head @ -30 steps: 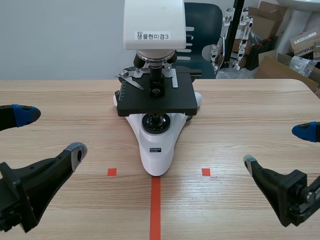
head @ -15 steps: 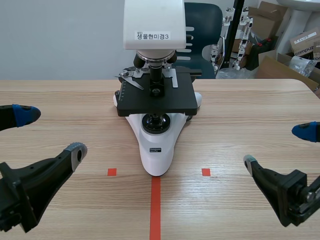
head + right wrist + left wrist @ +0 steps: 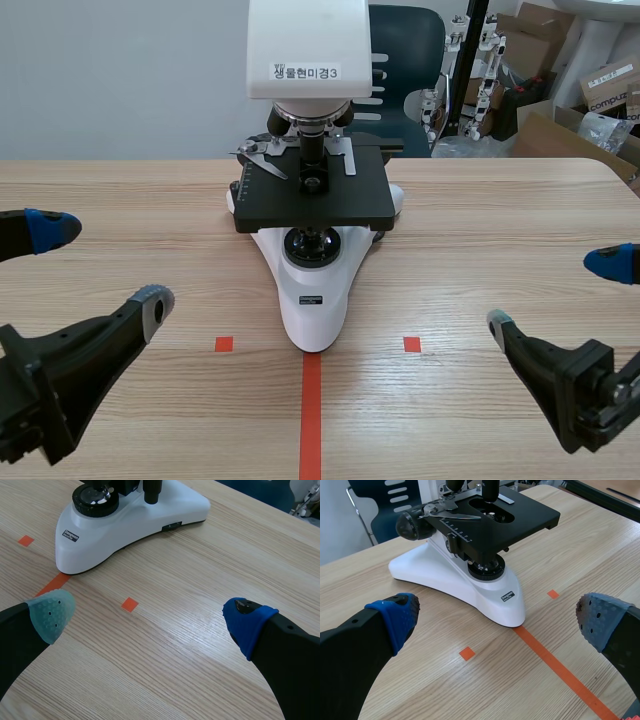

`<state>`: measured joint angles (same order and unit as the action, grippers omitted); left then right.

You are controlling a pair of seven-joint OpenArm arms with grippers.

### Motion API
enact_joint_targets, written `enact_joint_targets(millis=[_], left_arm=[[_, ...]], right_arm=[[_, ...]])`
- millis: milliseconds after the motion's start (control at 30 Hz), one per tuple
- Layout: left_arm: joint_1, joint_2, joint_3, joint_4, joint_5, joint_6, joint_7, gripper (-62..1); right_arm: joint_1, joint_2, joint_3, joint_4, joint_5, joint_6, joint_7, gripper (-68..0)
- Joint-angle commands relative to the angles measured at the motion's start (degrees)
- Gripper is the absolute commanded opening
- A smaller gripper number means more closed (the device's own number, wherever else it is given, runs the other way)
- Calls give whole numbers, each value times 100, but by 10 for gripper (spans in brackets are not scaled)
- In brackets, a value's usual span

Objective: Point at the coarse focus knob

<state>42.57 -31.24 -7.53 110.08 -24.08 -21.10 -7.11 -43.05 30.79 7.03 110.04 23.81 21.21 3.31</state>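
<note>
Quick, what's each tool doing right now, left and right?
Left tool: open, holding nothing.
Right tool: open, holding nothing.

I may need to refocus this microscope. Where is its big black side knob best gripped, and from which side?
Probably grip the black knob across its round rim, coming from the left arm's side: it juts sideways from the microscope beside the stage, its end face open toward that side.
</note>
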Motion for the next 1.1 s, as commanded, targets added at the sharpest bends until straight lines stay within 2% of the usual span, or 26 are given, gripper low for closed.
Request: enact_joint_targets(millis=[0, 800, 867, 967, 1067], left_arm=[[42, 59, 44, 33, -37, -7, -79, 14], [42, 59, 44, 33, -35, -7, -79, 14], [42, 59, 44, 33, -35, -7, -79, 14], [42, 59, 44, 33, -35, -7, -79, 14], [42, 61, 44, 33, -35, -7, -81, 14]], right_arm=[[35, 2, 9, 63, 46, -22, 90, 4], [35, 109, 11, 63, 46, -90, -7, 4], [35, 201, 11, 63, 48, -146, -48, -67], [37, 455, 17, 50, 46, -330, -59, -245], [92, 804, 20, 44, 48, -352, -61, -338]])
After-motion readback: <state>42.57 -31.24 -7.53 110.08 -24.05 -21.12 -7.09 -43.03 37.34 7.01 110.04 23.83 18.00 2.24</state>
